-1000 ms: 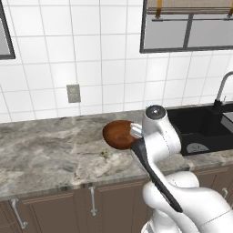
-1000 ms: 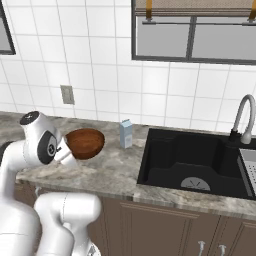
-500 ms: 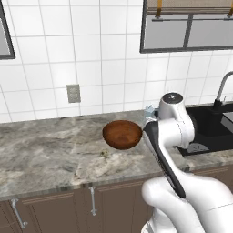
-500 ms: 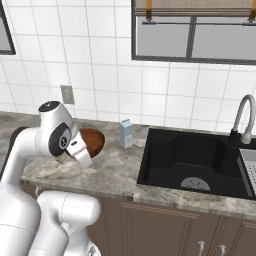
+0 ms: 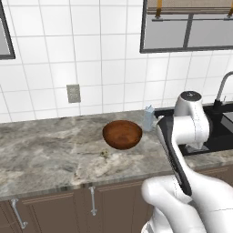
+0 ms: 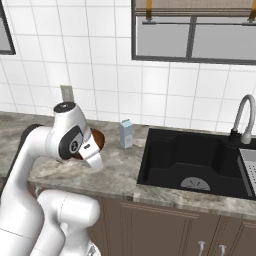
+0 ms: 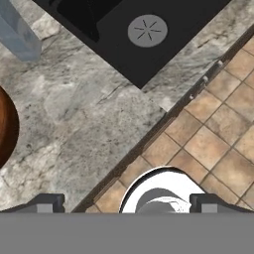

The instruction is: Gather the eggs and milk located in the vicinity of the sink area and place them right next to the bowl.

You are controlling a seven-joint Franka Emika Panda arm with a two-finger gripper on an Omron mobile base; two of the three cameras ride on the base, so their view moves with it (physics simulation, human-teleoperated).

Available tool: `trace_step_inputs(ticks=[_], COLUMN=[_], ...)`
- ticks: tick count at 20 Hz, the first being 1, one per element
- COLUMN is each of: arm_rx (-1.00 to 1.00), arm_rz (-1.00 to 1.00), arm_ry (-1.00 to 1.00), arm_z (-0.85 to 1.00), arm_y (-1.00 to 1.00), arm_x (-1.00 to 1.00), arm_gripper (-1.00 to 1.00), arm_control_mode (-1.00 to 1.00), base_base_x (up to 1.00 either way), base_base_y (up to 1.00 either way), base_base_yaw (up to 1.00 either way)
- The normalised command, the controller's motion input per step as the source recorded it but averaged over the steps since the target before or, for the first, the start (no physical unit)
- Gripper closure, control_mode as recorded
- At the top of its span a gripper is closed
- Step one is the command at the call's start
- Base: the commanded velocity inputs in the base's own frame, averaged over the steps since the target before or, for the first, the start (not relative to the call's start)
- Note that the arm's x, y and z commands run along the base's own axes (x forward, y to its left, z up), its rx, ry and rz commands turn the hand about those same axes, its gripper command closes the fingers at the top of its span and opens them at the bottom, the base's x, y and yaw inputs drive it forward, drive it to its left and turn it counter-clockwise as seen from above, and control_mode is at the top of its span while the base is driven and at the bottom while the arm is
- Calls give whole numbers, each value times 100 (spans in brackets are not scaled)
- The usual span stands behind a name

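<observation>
Currently catalogued, one moment:

Bowl: the bowl (image 5: 122, 134), round, glossy reddish-brown wood, stood on the grey marbled counter (image 5: 50, 157), left of the sink; nothing seen inside it; its rim showed at the left edge of the hand view (image 7: 6, 130).

Milk: the milk (image 6: 125, 133), a pale blue-and-white gabled carton, stood upright on the counter between the bowl and the basin, near the bowl's right side but not touching it. Printing on its face was too small to read.

Eggs: none could be made out.

Sink area: the sink (image 6: 192, 159), a black recessed basin with a round grey drain (image 7: 147, 30), curved grey faucet (image 6: 241, 117) at its back edge, perforated grey tray (image 6: 249, 168) at its right.

Gripper: the gripper (image 7: 125, 204) hung above the counter's front edge, over tan floor tiles (image 7: 218, 139), its two dark finger tips set wide apart with nothing between them, well clear of carton and bowl.

Wall: white tiles, a grey outlet plate (image 5: 73, 93), a dark-framed window (image 5: 189, 25).

Writing: no legible brand or label anywhere.
</observation>
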Motion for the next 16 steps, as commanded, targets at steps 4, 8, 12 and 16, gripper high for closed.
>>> trace_step_inputs(ticks=[4, 8, 12, 16], arm_rx=[3, 5, 0, 0], arm_rz=[0, 0, 0, 0], arm_ry=[-1, -1, 0, 0], arm_z=[0, 0, 0, 0], arm_y=[-20, -26, 0, 0], arm_x=[-8, -13, 0, 0], arm_gripper=[-100, -100, -100, -100], arm_control_mode=[-100, -100, 100, 100], base_base_x=[0, 0, -31, -24], base_base_y=[0, 0, -61, -68], base_base_yaw=[0, 0, 0, 0])
